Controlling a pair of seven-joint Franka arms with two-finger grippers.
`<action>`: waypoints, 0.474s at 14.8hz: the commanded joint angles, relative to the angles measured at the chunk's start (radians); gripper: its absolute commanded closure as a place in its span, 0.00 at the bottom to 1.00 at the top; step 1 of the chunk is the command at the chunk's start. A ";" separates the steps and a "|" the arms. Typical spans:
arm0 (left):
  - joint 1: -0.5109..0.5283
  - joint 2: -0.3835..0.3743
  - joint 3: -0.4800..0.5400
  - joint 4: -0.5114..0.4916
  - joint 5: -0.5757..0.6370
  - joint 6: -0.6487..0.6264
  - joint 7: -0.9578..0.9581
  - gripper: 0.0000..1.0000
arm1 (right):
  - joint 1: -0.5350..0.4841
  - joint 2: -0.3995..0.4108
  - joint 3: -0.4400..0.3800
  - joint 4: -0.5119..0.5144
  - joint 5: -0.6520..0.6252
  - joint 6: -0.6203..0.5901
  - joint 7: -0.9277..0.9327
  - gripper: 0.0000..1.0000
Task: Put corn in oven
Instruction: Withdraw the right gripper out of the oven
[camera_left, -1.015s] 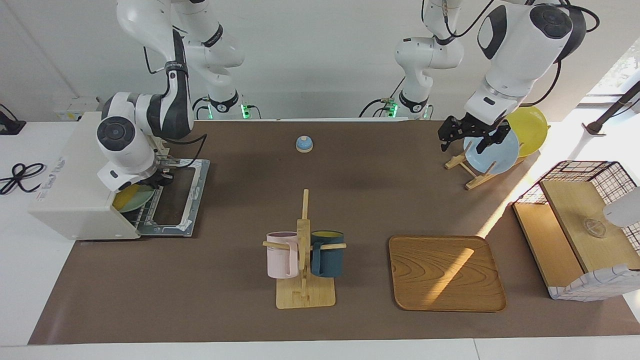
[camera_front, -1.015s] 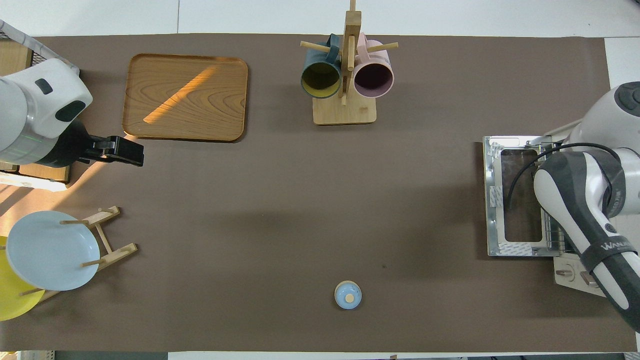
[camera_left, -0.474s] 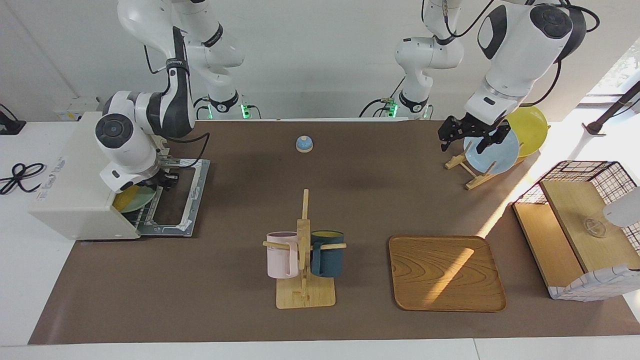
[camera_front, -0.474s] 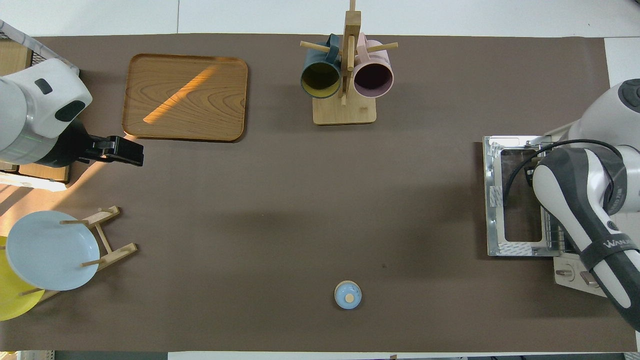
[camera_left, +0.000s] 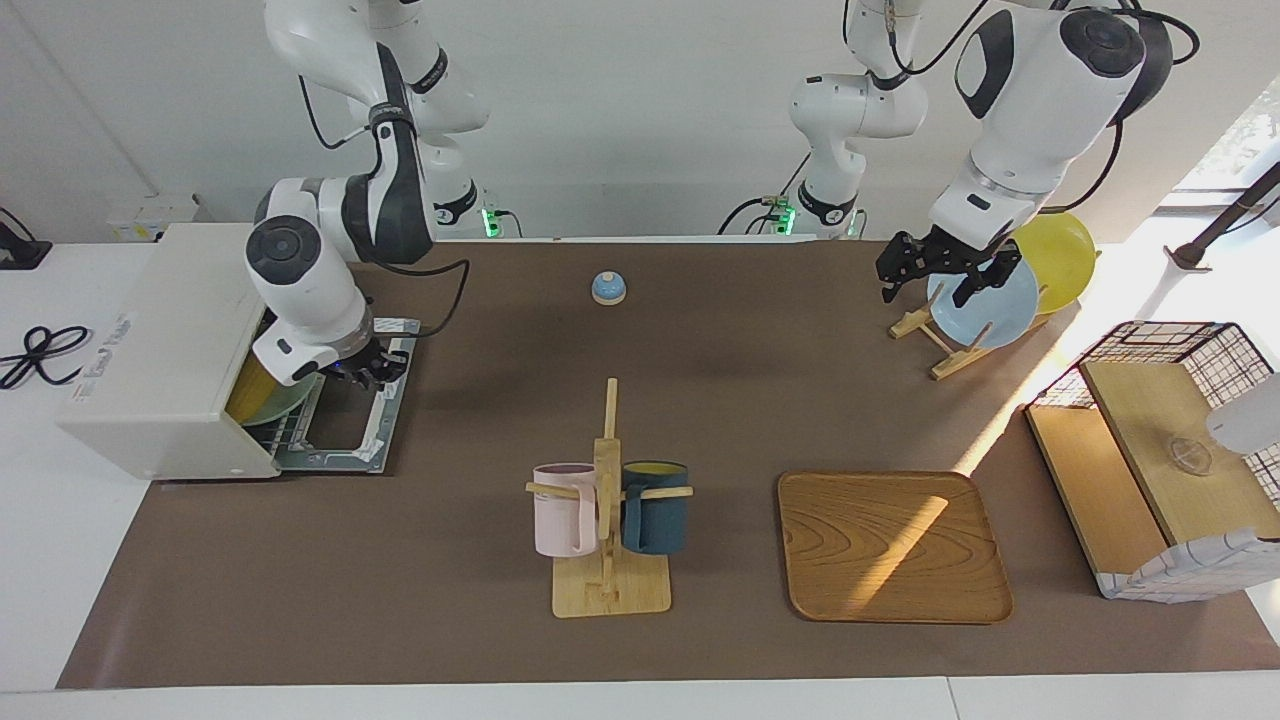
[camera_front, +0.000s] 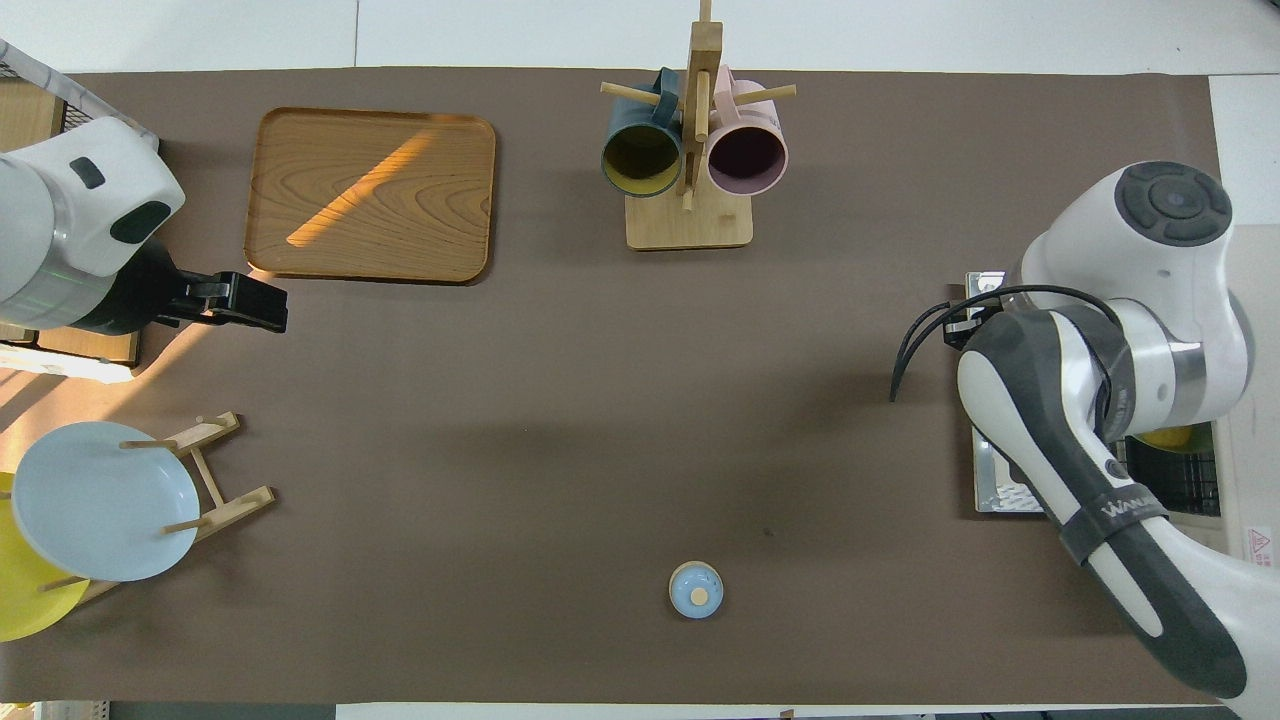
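The off-white oven (camera_left: 150, 340) stands at the right arm's end of the table, its door (camera_left: 350, 425) dropped flat. Inside, the yellow corn (camera_left: 250, 388) lies on a green plate (camera_left: 288, 396) on the wire rack. In the overhead view a bit of the corn (camera_front: 1165, 437) shows past the arm. My right gripper (camera_left: 367, 372) hangs shut over the open door, just outside the oven's mouth, holding nothing. My left gripper (camera_left: 930, 275) waits open above the gap between the plate rack (camera_left: 940, 345) and the tray, and the overhead view also shows this left gripper (camera_front: 262, 305).
A mug stand (camera_left: 608, 520) with a pink and a dark blue mug sits mid-table. A wooden tray (camera_left: 893, 545) lies beside it, and a wire-and-wood basket (camera_left: 1165, 440) at the left arm's end. A small blue bell (camera_left: 608, 288) is near the robots.
My right arm has drawn back out of the oven's mouth and now hangs over the open door. The corn stays inside on the plate. The left arm has not moved.
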 joint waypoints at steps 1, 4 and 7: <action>0.008 -0.011 -0.001 -0.002 -0.012 -0.001 0.008 0.00 | -0.012 -0.016 0.001 -0.083 0.015 0.060 0.041 1.00; 0.008 -0.011 -0.001 -0.002 -0.012 -0.001 0.008 0.00 | -0.012 -0.016 0.001 -0.120 0.015 0.095 0.049 1.00; 0.008 -0.011 -0.001 -0.002 -0.012 -0.001 0.008 0.00 | -0.013 -0.017 0.001 -0.126 0.015 0.097 0.051 1.00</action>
